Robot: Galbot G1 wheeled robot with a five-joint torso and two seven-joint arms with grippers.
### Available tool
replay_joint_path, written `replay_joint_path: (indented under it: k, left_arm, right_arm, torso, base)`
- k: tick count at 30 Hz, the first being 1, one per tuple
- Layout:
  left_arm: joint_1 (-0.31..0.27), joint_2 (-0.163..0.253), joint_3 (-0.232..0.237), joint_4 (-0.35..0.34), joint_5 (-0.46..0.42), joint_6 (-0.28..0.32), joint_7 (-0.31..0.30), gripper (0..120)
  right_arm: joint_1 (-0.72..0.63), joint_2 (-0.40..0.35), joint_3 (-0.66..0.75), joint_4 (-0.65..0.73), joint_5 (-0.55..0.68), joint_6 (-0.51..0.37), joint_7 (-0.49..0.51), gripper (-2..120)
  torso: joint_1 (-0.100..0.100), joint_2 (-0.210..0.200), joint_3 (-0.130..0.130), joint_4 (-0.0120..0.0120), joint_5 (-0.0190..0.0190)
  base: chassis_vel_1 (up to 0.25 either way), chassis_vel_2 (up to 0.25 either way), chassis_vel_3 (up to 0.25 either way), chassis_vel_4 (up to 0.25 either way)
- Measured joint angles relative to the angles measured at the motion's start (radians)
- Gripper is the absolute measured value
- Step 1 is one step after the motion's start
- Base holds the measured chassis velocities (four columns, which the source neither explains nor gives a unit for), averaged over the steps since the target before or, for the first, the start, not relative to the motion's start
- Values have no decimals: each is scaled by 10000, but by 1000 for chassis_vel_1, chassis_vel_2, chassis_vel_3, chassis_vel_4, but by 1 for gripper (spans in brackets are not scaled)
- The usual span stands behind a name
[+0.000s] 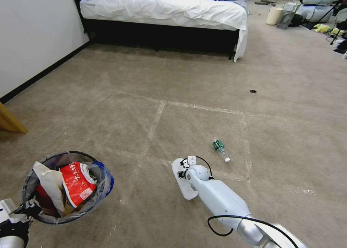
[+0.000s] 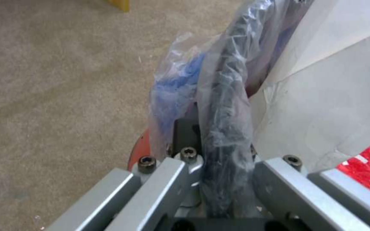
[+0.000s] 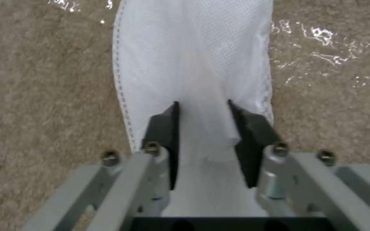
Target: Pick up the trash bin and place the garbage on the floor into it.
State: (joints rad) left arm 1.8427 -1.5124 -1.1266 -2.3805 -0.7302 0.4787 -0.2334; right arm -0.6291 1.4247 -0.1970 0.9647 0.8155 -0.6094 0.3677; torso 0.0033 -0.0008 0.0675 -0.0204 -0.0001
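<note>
Holding part-filled trash bin (image 1: 67, 186) by rim in left claw (image 2: 219, 179); right claw (image 3: 202, 128) pinching white sole (image 3: 193, 64); bottle (image 1: 220, 148) remaining, near right.

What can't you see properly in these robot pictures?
- Head view: the small dark speck on the carpet is too small to identify.
- Head view: the right end effector hides part of the flat white slipper-shaped sole.
- Left wrist view: crinkled clear plastic bag veils the bin's rim.
</note>
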Motion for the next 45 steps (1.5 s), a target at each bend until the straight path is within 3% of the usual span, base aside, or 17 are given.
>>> replay_joint_path:
  k: [7,13,21,23,25,26,29,30,32,38,45]
  left_arm:
    - [-18,5,47,26,42,-23,14,1]
    - [-6,27,40,0,21,-16,13,1]
    - [-27,56,66,-101,-67,135,-30,1]
    - [-27,64,71,-113,-85,172,-44,1]
    - [-27,67,101,-168,-148,287,-110,1]
    - [-27,67,101,-168,-148,287,-110,1]
    - [-13,67,165,-355,-381,662,-272,1]
    - [-13,67,165,-355,-381,662,-272,1]
    - [-7,80,169,-449,-425,848,-379,1]
    - [4,114,214,-641,-663,1133,-550,1]
    - [-39,115,217,-712,-674,1181,-580,1]
  right_arm:
    - [-139,-131,-63,251,-10,16,-9,0]
    - [-312,-425,-32,862,130,18,27,0]
    - [-377,-1116,291,2817,407,581,2,0]
    - [-300,-1236,318,3322,500,908,-140,0]
    - [-55,-1466,278,4218,520,2017,-814,0]
    - [-55,-1466,278,4218,520,2017,-814,0]
    - [503,-1778,-57,5726,781,3974,-2291,0]
    - [503,-1778,-57,5726,781,3974,-2291,0]
    - [923,-1826,-367,6565,1099,4842,-2941,0]
    - [2155,-1677,-1540,7931,2134,6218,-3843,0]
    - [3393,-1292,-3226,8711,3378,6983,-4483,0]
  torso:
    - [0,0,0,2,1]
    - [0,0,1,1,2]
    - [0,0,2,0,0]
    - [0,-1,2,1,1]
    - [0,0,1,1,-1]
    - [0,0,1,1,-1]
    - [1,0,1,1,0]
    - [1,0,1,1,0]
    - [1,0,1,1,-1]
    - [0,0,1,1,-3]
    - [0,0,1,2,-3]
  base:
    - [0,0,0,0]
    - [0,0,0,0]
    - [0,0,0,0]
    - [0,0,0,0]
    - [0,0,0,0]
    - [0,0,0,0]
    - [0,0,0,0]
    - [0,0,0,0]
    - [0,0,0,0]
    - [0,0,0,0]
    - [0,0,0,0]
